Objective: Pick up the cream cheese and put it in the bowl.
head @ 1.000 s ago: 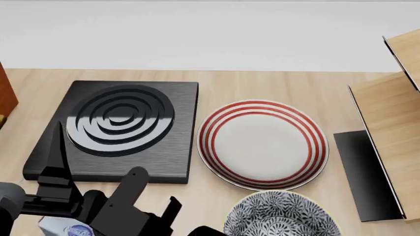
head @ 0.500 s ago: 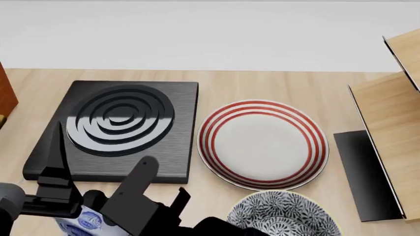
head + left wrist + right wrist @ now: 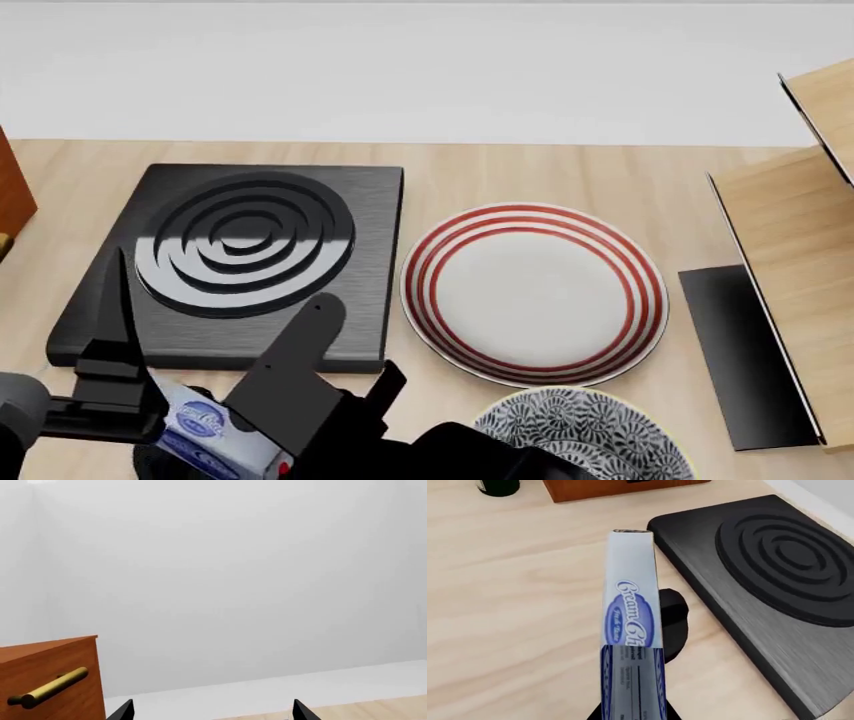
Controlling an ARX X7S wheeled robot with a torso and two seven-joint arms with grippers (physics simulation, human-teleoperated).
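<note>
One box, the cream cheese [image 3: 630, 625], is clamped lengthwise by the right gripper [image 3: 260, 425] and held clear of the wooden table [image 3: 601, 175], seemingly for carrying to the bowl [image 3: 587, 440] at three o'clock. The left gripper's [image 3: 210, 712] tips are seen apart, empty, facing a white wall

Looking down along the cream cheese [image 3: 630, 630], box running lengthwise up the frame, blue oval logo facing the camera (script reading "Cream Ch…"). Hanging above pale wooden table [image 3: 514, 610]. Black ringed stove plate [image 3: 774, 580] lying just beside it. Brown wooden block [image 3: 607, 487] showing at the far edge.
</note>
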